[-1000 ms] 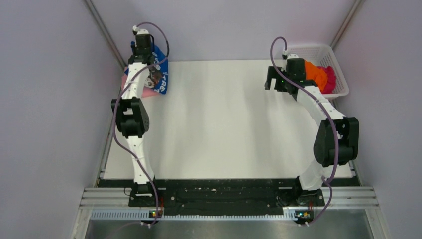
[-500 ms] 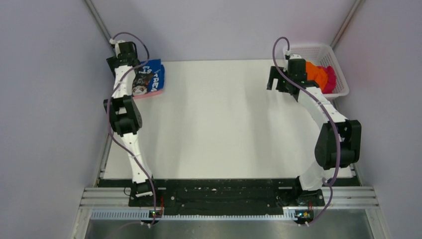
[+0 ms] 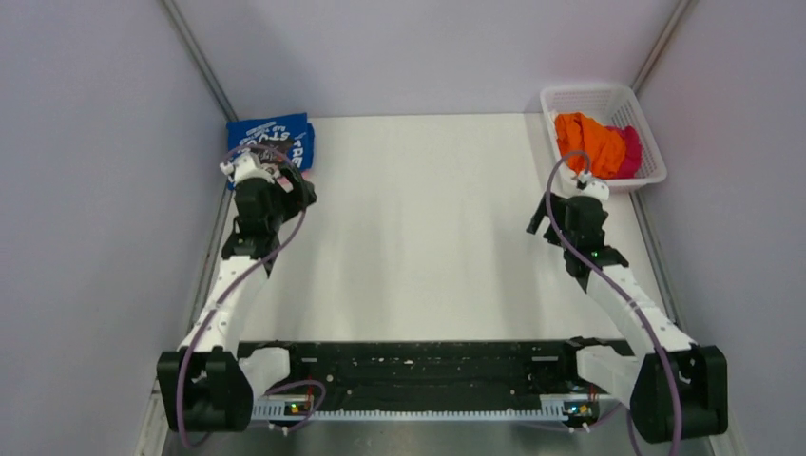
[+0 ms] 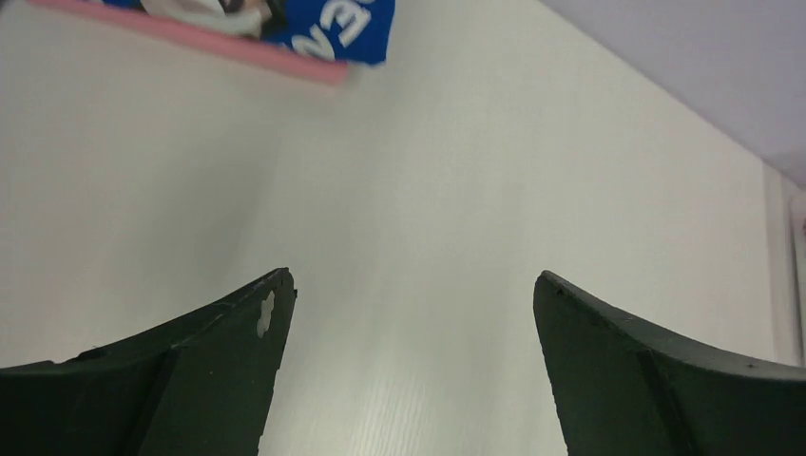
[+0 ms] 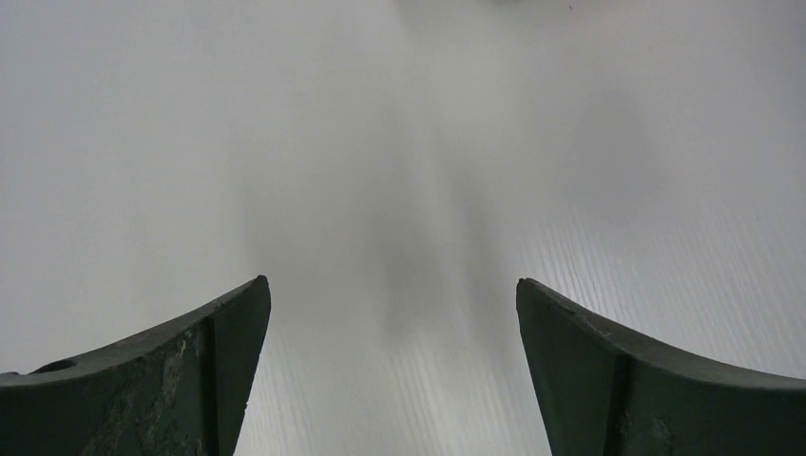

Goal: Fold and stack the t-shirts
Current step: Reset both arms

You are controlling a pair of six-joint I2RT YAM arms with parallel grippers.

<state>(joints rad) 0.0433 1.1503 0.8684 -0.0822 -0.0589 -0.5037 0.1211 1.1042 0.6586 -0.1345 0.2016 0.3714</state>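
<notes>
Left tool (image 4: pixel 411 276) and right tool (image 5: pixel 390 282) gaped empty
Orange shirt (image 3: pixel 591 141) sat beyond right tool; I'd pinch one edge.

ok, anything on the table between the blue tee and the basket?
Nothing. In the top external view, the stretch of white table running from the blue tee across to the white basket is bare.

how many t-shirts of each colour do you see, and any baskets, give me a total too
blue t-shirt: 1
pink t-shirt: 1
orange t-shirt: 1
magenta t-shirt: 1
white basket: 1
total: 5
</notes>
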